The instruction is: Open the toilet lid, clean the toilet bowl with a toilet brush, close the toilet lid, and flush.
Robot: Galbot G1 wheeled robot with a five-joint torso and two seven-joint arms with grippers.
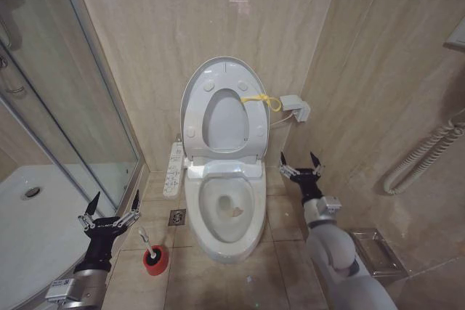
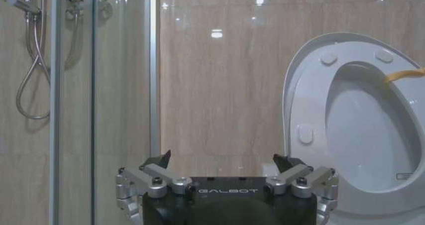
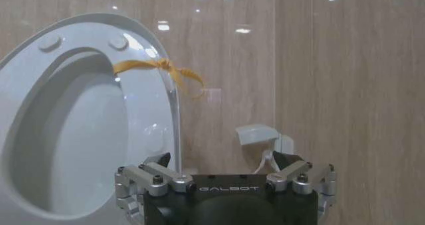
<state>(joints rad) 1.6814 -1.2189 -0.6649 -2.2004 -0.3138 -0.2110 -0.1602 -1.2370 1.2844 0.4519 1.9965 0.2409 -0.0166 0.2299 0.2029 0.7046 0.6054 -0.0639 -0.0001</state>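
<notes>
The toilet lid (image 1: 224, 123) stands upright against the back wall, with the ring seat (image 1: 194, 110) raised in front of it and a yellow cord (image 1: 261, 99) tied at its right edge. Below it the toilet bowl (image 1: 225, 212) lies uncovered. The toilet brush (image 1: 151, 253) stands in its red holder on the floor left of the bowl. My left gripper (image 1: 110, 205) hangs open, just left of and above the brush. On the other side of the bowl my right gripper (image 1: 301, 163) is open, beside the seat hinge. Both wrist views face the raised lid (image 2: 369, 130) (image 3: 79, 130) past open fingers.
A glass shower enclosure (image 1: 87, 107) and its white tray (image 1: 29, 223) fill the left side. A control panel (image 1: 173, 168) hangs on the wall by the bowl, with a floor drain (image 1: 176, 217) below. On the right are a white wall box (image 1: 296, 107), a hose (image 1: 429, 154) and a metal fitting (image 1: 374, 248).
</notes>
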